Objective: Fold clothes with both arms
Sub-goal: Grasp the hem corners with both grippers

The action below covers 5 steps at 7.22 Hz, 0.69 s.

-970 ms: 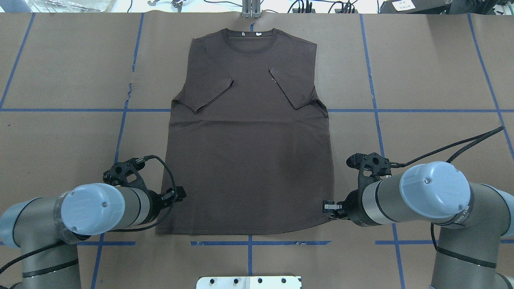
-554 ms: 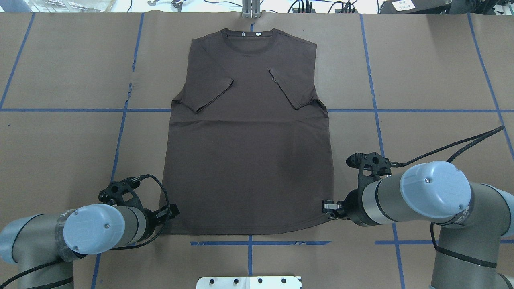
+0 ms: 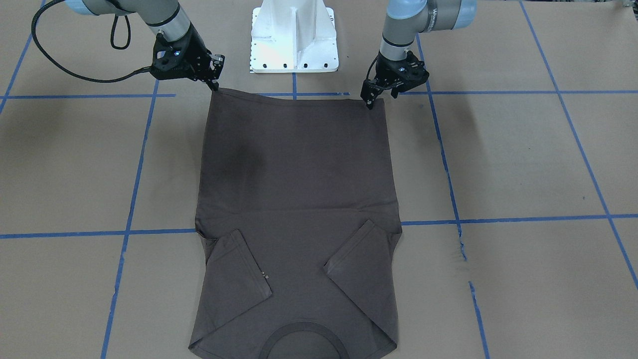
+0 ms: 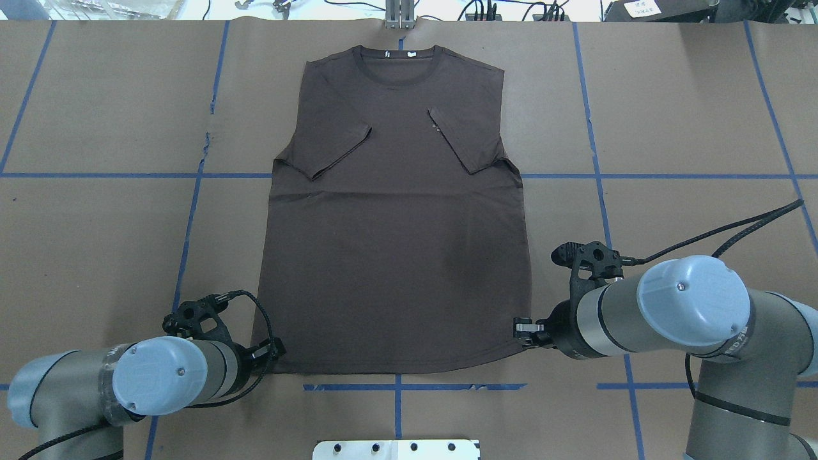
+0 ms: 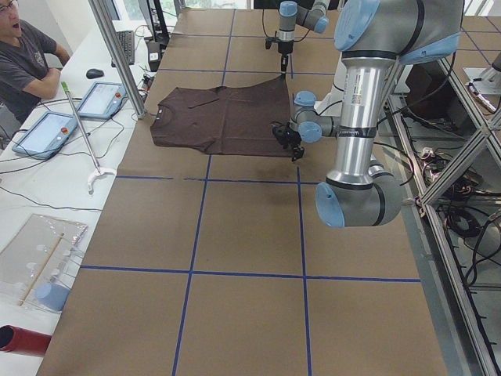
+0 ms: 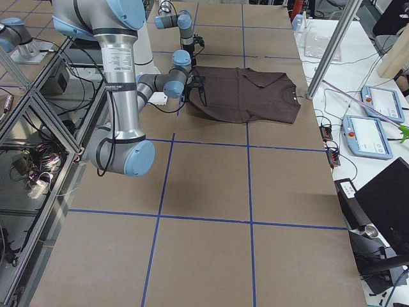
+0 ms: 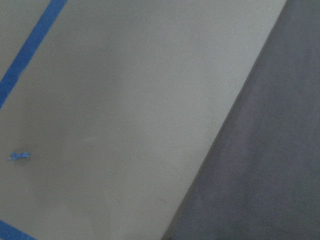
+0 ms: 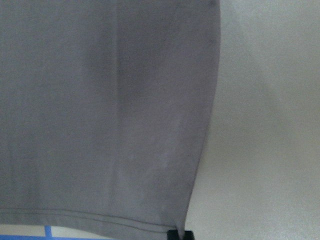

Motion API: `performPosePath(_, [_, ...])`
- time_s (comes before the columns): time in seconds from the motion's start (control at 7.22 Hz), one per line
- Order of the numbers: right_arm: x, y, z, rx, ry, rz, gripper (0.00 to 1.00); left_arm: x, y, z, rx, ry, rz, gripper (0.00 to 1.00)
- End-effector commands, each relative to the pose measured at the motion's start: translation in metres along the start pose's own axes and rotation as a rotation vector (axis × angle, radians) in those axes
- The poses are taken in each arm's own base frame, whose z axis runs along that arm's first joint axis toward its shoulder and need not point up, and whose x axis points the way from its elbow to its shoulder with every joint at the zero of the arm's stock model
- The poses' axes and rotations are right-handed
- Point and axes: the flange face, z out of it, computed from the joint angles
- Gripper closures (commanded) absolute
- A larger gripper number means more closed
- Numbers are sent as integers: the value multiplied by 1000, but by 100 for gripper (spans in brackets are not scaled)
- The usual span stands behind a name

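Lying flat on the table (image 4: pixel 671 128), collar toward its far edge, the shirt (image 4: pixel 396 255) has both sleeves folded in. The left gripper (image 4: pixel 275 352) sits at the hem's left corner, the right gripper (image 4: pixel 523 332) at its right corner; the right one grips the cloth and holds it raised; whether the left grips cloth, I cannot tell.

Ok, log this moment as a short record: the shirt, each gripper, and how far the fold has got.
garment: T-shirt, spread flat on the table
orientation: collar on the far side from the robot, hem nearest it
sleeves: both sleeves turned inward onto the chest
left gripper: at its side's hem corner; grip cannot be told
right gripper: at the opposite hem corner; gripping it, held raised
fold stage: sleeves in, body not yet folded, hem lifted at one corner
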Motion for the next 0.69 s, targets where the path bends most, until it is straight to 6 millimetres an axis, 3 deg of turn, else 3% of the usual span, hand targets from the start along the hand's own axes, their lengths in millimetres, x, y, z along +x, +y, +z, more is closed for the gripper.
performPosePath(0.0, [0,-2,-3,4,-2,2,100,0,3,1,-6,-2,1,55])
performPosePath(0.14, [0,-1,-4,2,-4,2,100,0,3,-1,-6,1,0,83])
performPosePath(0.28, [0,-3,-6,6,-6,4,100,1,4,-3,-8,5,3,100])
performPosePath(0.55, [1,-4,-7,9,-5,6,100,1,3,-5,-7,5,2,100])
